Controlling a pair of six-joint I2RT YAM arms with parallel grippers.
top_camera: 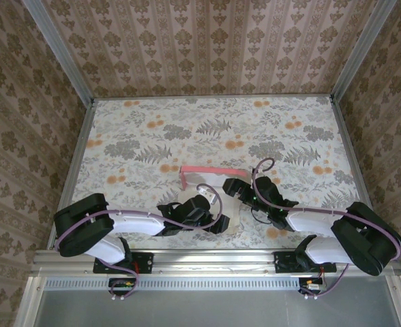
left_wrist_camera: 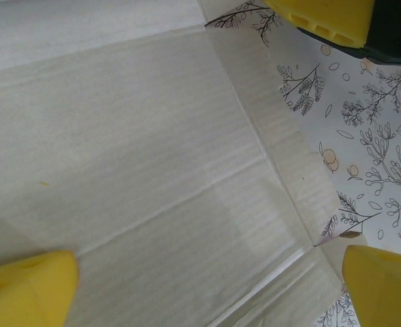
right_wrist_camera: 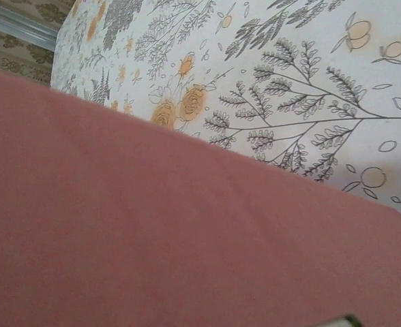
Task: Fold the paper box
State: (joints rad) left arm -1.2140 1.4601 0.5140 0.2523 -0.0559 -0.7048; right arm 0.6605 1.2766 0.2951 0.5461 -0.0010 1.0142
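box: I'm seeing the box [top_camera: 204, 169] lying mid-table, near the front edge, between the two grippers; one pink panel is standing up at the far side, and the off-white sheet is lying flat on the table [top_camera: 153, 129] under the grippers.
left gripper: the left gripper [top_camera: 211, 214] is hovering over the flat sheet. In its wrist view [left_wrist_camera: 207, 289] the yellow pads [left_wrist_camera: 26, 289] are sitting far apart at the bottom corners, fingers spread, pinching nothing.
card, left wrist: the off-white face [left_wrist_camera: 153, 170] is showing creases; a corner is ending on the floral table [left_wrist_camera: 364, 122].
right gripper: the right gripper [top_camera: 236, 187] is sitting just right of the upright panel, fingers standing wide; I'm not able to tell whether they're touching the card.
card, right wrist: the pink face [right_wrist_camera: 153, 238] is running right across the lower view, with the table [right_wrist_camera: 309, 68] behind it.
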